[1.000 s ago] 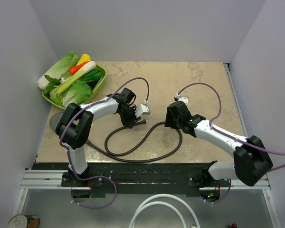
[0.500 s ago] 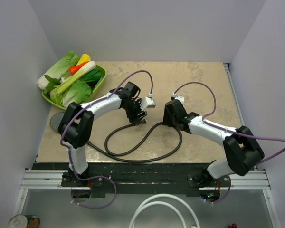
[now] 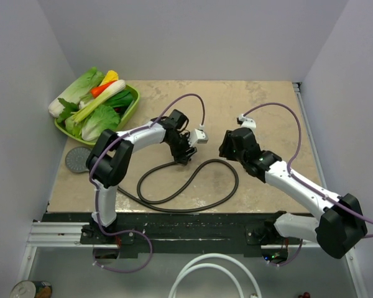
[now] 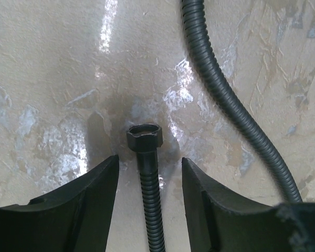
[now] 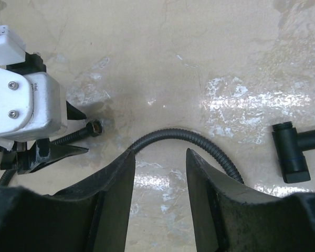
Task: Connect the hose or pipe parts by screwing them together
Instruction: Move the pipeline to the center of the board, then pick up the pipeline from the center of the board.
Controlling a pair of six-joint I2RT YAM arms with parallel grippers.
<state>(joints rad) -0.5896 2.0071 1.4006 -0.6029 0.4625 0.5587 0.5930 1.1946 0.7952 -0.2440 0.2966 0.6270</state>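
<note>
The dark ribbed hose (image 3: 237, 180) lies in loops on the table between the two arms. One end nut (image 4: 145, 137) rests on the table just past my left gripper (image 4: 149, 159), which is open; the hose runs between its fingers without touching them. My right gripper (image 5: 160, 153) is open too, with nothing in it, and a bend of the hose (image 5: 173, 131) arcs just beyond its tips. The small black T-shaped fitting (image 5: 294, 152) lies to its right. The grey shower-head disc (image 3: 79, 158) sits at the table's left edge.
A green tray (image 3: 132, 102) of vegetables stands at the back left corner. A thick white tube (image 3: 205, 273) loops below the table's near edge. Walls close in the left, back and right sides.
My left gripper has opened and shifted right, and the hose end now lies loose between its fingers. My right arm has drawn back a little to the right.
</note>
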